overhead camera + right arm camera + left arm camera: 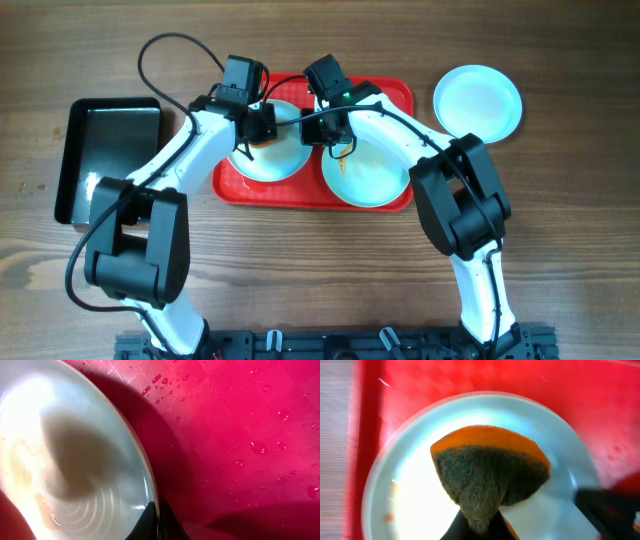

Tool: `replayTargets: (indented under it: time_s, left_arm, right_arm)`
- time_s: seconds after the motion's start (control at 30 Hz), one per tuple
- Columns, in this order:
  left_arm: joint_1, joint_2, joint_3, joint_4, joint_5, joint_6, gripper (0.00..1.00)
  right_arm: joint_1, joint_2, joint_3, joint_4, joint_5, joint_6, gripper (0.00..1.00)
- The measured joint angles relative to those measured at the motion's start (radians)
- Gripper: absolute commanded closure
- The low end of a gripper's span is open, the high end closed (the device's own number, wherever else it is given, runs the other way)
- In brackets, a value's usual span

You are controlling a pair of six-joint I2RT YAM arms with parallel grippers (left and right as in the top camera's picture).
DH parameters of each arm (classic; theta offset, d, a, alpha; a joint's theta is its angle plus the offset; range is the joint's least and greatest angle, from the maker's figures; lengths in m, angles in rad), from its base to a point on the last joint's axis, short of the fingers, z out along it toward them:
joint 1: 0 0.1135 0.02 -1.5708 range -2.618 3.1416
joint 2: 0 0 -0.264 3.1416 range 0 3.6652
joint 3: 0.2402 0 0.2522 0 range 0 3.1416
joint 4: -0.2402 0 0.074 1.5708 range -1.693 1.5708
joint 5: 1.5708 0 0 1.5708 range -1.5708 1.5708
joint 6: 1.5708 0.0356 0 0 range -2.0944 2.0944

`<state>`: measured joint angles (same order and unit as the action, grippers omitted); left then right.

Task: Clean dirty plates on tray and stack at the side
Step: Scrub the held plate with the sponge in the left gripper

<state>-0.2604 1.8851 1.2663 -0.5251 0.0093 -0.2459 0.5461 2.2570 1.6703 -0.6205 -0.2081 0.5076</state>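
The red tray point(396, 93) lay in the middle of the wooden table point(320, 262) w/ two plates inside it. The left plate point(272, 162) and the right plate point(372, 182) sat side by side, nearly touching. The third plate point(478, 102) was on the table, just beside the tray's right top corner. A black tray point(74, 165) lay well apart, on the left.

The left gripper point(262, 124) hung over the left plate. In the wrist view its jaws were narrow and clamped on a sponge point(490, 480), orange w/ the dark scrub side facing the camera. A small orange smear showed near the plate's rim.

The right gripper point(157, 521) was at the right edge of the left plate; its jaws were almost together and pinched the rim. This plate had pale brownish marks in the centre. Water drops point(257, 448) lay on the tray next to it.
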Motion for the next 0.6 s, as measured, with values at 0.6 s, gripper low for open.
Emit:
replayTargets:
  time_s: [0.6]
  left_arm:
    - [0.0, 0.087, -0.002, -0.027, -0.297, 0.432, 0.96]
  right_arm:
    - [0.0, 0.0, 0.0, 0.0, 0.0, -0.014, 0.96]
